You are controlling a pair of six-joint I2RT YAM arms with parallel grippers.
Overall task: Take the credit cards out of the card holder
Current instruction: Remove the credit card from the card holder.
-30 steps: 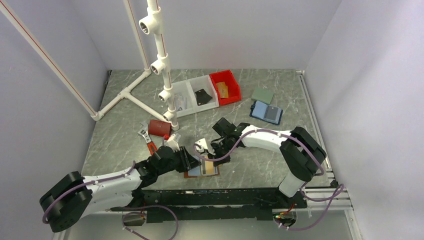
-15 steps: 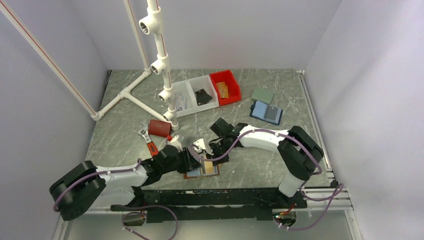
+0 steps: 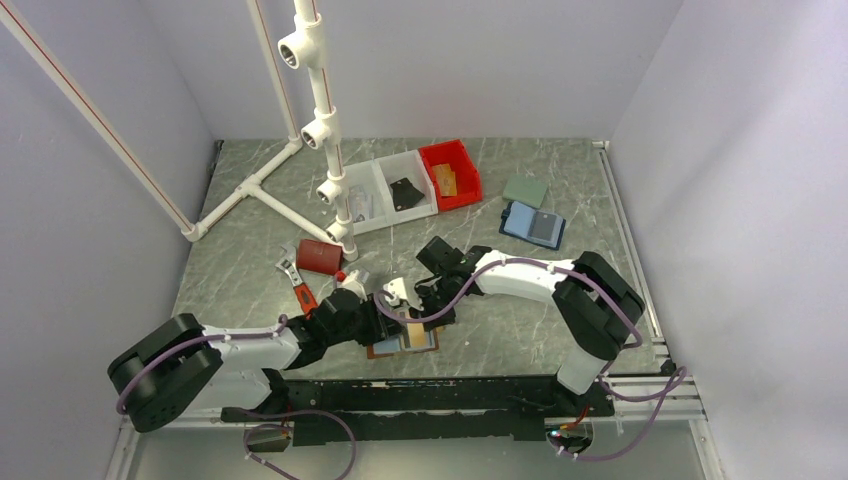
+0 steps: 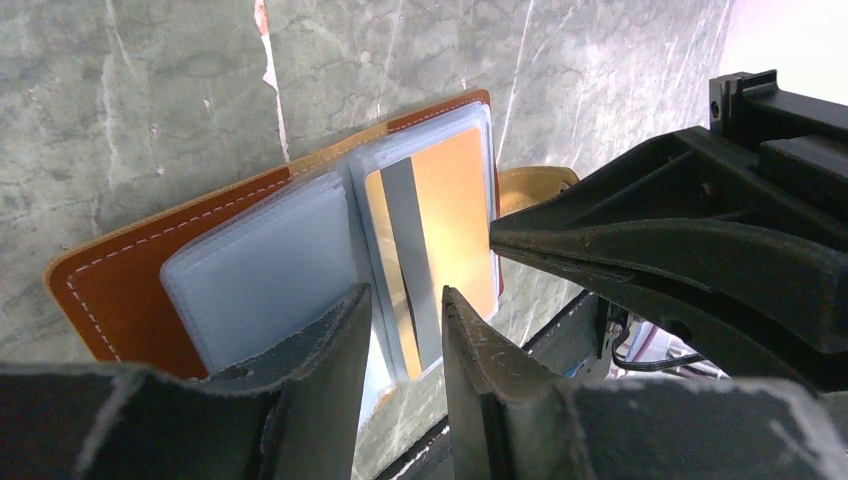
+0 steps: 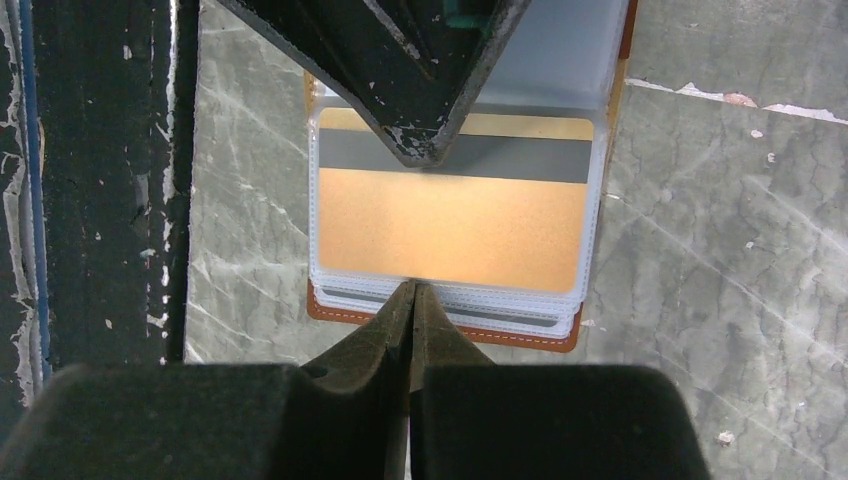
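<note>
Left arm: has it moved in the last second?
Yes. Its black elbow has swung rightward, closer to the red-handled tool, which stayed put.

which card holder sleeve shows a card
The sleeve at the right in the left wrist view: a gold card with a grey stripe shows through. The left sleeve looks blank.

The left arm [image 3: 240,350] stretches low from the lower left of the top view toward the centre. The left gripper [image 4: 405,300], at the bottom of its own wrist view, has its jaws parted by a narrow gap. The right arm [image 3: 520,280] rises at the lower right, bends at the elbow and reaches left, wrist tipped down. The right gripper [image 5: 411,295] has its jaws pressed together to a point, facing the left one's tip, just apart
</note>
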